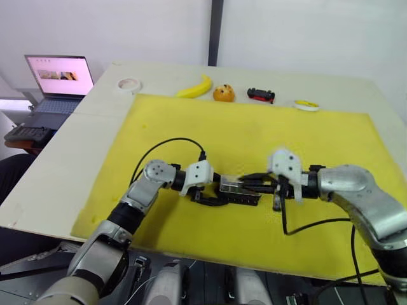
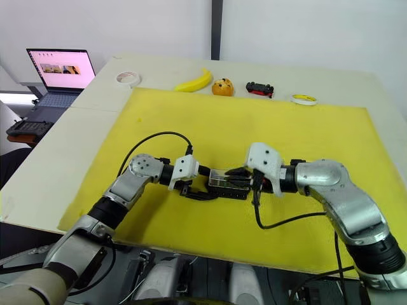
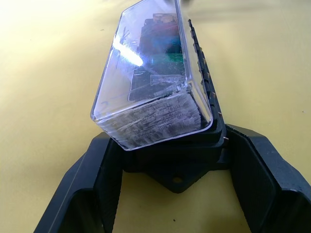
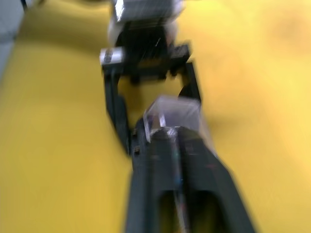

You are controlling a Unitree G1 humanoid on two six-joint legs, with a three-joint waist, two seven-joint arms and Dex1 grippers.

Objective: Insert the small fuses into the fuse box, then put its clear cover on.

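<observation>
— What sits nearest?

— The left gripper [image 3: 175,194], jaws spread, clasping one end of the fuse box [image 3: 204,87] on both sides. The clear cover [image 3: 150,82] sits tilted on the box, small fuses [image 3: 163,46] showing through it in their slots.

— And the other arm?

— The right gripper [image 2: 236,176] meets the box's far end, jaws closed together over the cover. All this rests mid-mat [image 1: 254,133] on the surface [image 1: 57,165].

— Behind?

— Banana [image 1: 196,88], toy car [image 1: 261,95], tape roll [image 1: 129,84], laptop [image 1: 58,79].
</observation>
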